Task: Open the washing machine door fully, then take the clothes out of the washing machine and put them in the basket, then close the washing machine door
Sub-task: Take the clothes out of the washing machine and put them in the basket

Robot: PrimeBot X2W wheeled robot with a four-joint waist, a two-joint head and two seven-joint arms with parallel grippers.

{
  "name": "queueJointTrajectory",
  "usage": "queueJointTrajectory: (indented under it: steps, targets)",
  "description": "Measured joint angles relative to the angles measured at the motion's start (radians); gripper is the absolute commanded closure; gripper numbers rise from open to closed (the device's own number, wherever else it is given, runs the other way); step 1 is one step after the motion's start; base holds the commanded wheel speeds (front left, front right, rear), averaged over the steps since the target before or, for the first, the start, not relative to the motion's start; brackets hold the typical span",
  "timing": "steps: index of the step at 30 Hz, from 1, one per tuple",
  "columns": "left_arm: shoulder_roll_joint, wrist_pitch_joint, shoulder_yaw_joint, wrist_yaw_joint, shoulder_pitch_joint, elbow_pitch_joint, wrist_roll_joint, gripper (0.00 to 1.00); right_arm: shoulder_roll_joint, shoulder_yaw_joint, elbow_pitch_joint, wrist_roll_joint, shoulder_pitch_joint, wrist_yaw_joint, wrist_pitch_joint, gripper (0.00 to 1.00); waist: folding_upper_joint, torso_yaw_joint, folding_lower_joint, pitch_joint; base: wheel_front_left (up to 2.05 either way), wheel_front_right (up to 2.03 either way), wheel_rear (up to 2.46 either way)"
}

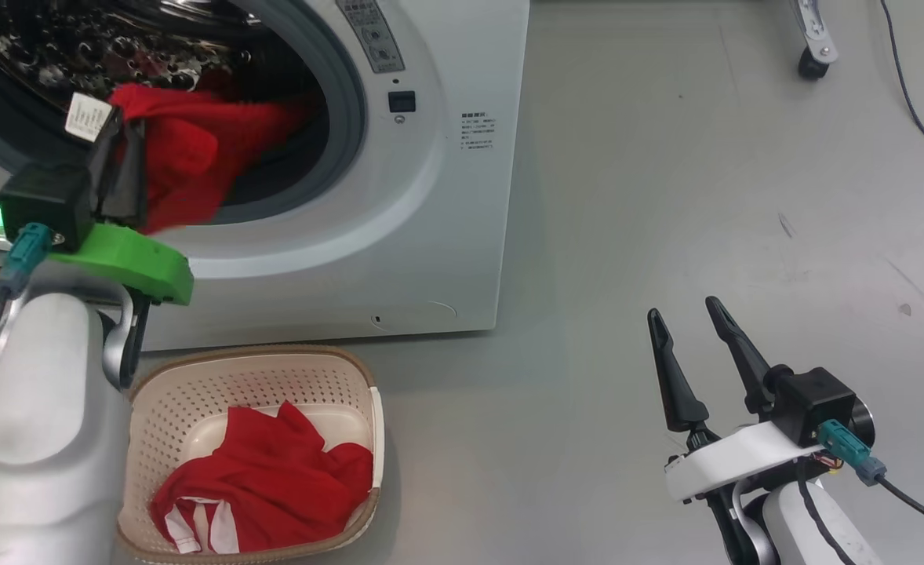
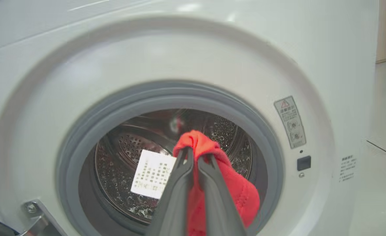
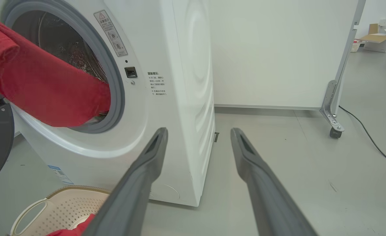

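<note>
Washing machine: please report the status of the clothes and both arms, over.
Left gripper: jaws shut on red garment at washing machine mouth. Right gripper: jaws open, empty. Basket below holds another red garment. Nothing blocks the way.

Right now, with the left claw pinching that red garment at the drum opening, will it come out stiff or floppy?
Probably floppy: the red garment sags in folds below the left claw. Likely light, since a thin pinch holds it up. Its trailing end may drag over the grey gasket coming out.

Red cloth clothes [image 1: 187, 149]; perforated plastic basket [image 1: 258, 384]; shiny steel drum [image 2: 114, 160].
</note>
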Motion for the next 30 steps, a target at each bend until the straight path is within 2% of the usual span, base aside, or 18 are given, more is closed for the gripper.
queueJointTrajectory:
  steps: [7, 13, 22, 30]
  targets:
    - [-0.012, 0.000, 0.056, 0.007, 0.061, -0.212, -0.017, 1.00, -0.002, 0.003, -0.006, 0.000, 0.023, 0.000, 0.000, 0.00, 0.0000, 0.039, 0.0000, -0.051, 0.00, 0.00, 0.00]
    - [-0.018, 0.000, 0.048, 0.010, 0.116, -0.279, -0.017, 1.00, -0.002, -0.001, -0.024, 0.000, 0.030, 0.000, 0.000, 0.00, 0.0000, 0.059, 0.0000, -0.055, 0.00, 0.00, 0.00]
    - [-0.012, 0.000, 0.039, 0.010, 0.296, -0.188, -0.016, 1.00, -0.002, 0.009, -0.032, 0.000, 0.041, 0.000, 0.000, 0.00, 0.0000, 0.058, 0.0000, -0.042, 0.00, 0.00, 0.00]
    - [-0.006, 0.049, 0.047, 0.015, 0.370, -0.092, -0.017, 1.00, -0.005, 0.016, -0.053, -0.008, 0.041, 0.000, 0.000, 0.00, 0.0000, 0.044, 0.0000, -0.003, 0.00, 0.00, 0.00]
